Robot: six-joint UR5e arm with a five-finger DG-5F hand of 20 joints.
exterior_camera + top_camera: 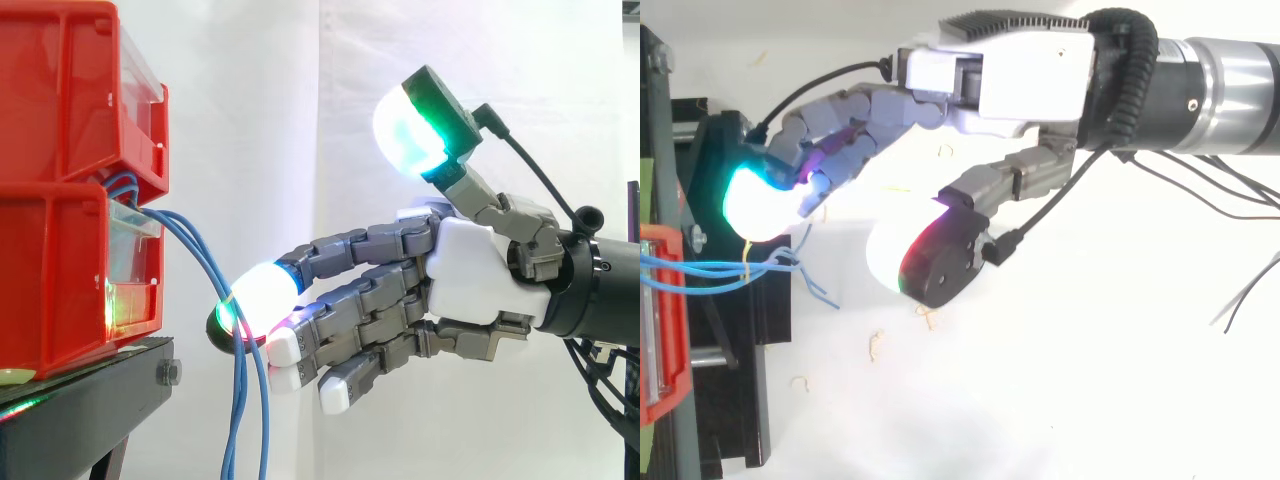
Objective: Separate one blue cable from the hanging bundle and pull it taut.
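Hand (470, 275) open: thumb cocked high and clear, fingers stretched toward the bins, one glowing fingertip (262, 293) touching the blue cable bundle (197, 243). It is probably probing to part one strand, with nothing gripped. The bundle spills from the front of the red bins (60, 200) and hangs slack past the black stand's (90, 390) front edge.

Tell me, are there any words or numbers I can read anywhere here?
There are none: no word, number, label or sign can be read on the red bins, the black stand, the blue cables or the hand.
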